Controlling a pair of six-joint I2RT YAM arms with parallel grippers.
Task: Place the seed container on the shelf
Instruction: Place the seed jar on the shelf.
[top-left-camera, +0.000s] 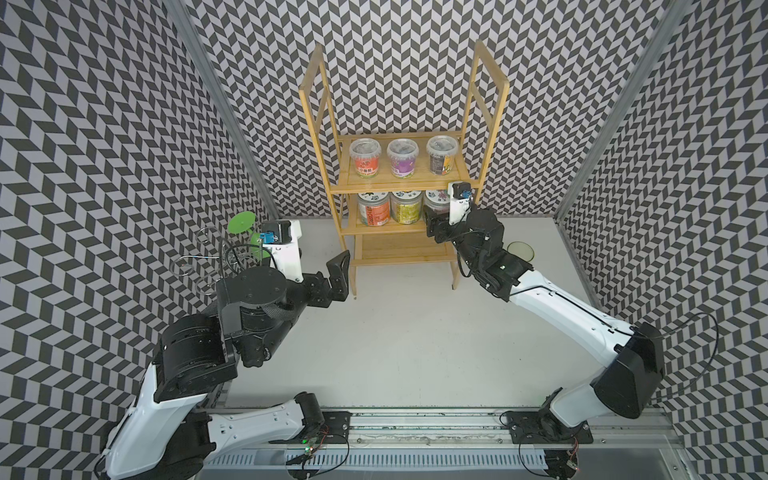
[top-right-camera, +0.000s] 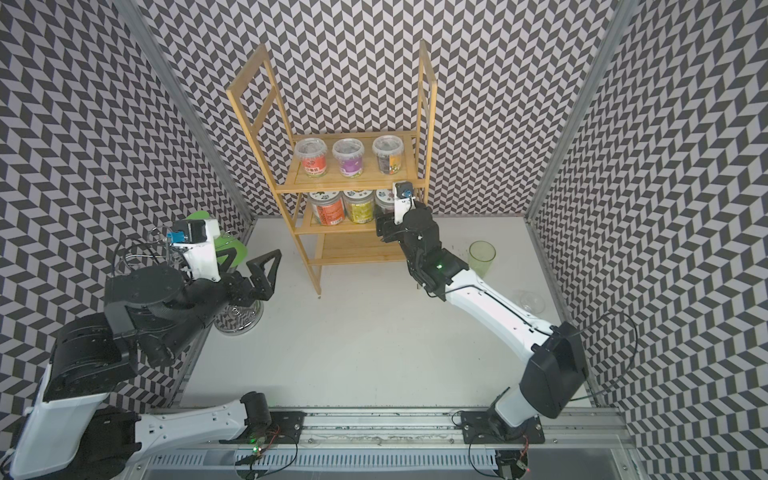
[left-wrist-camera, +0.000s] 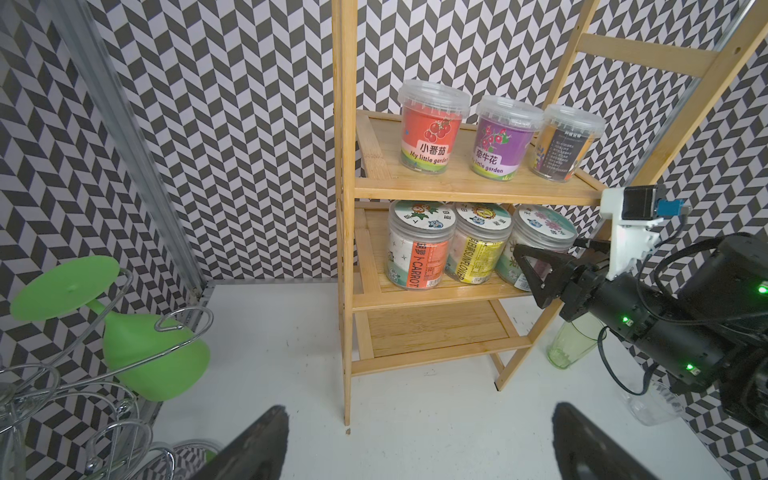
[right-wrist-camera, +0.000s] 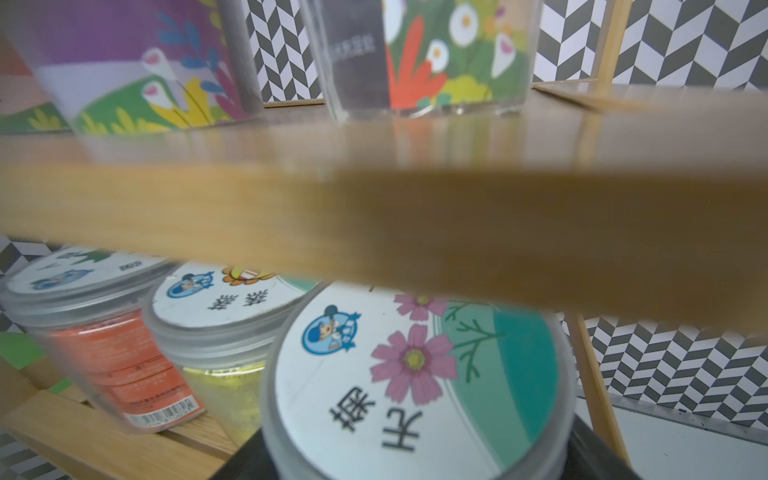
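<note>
The shelf (top-left-camera: 399, 185) (top-right-camera: 353, 188) is a tall bamboo rack at the back of the table. The seed container (top-left-camera: 436, 195) (left-wrist-camera: 540, 226) (right-wrist-camera: 415, 374), a clear jar whose white lid bears a pink flower, stands at the right end of the middle tier. My right gripper (top-left-camera: 432, 222) (top-right-camera: 382, 226) reaches in from the right, its black fingers (right-wrist-camera: 249, 461) shut against the jar's sides. My left gripper (top-left-camera: 338, 275) (top-right-camera: 266, 270) (left-wrist-camera: 419, 449) hangs open and holds nothing, just left of the shelf's front leg.
Carrot (left-wrist-camera: 415, 249) and sunflower (left-wrist-camera: 478, 249) jars share the middle tier. Three lidded tubs (top-left-camera: 401, 158) stand on the tier above, close over my right wrist. A chrome wire stand (top-left-camera: 208, 257) with a green glass (left-wrist-camera: 153, 353) is at left. A green tumbler (top-right-camera: 482, 255) and a clear glass (top-right-camera: 530, 301) are at right.
</note>
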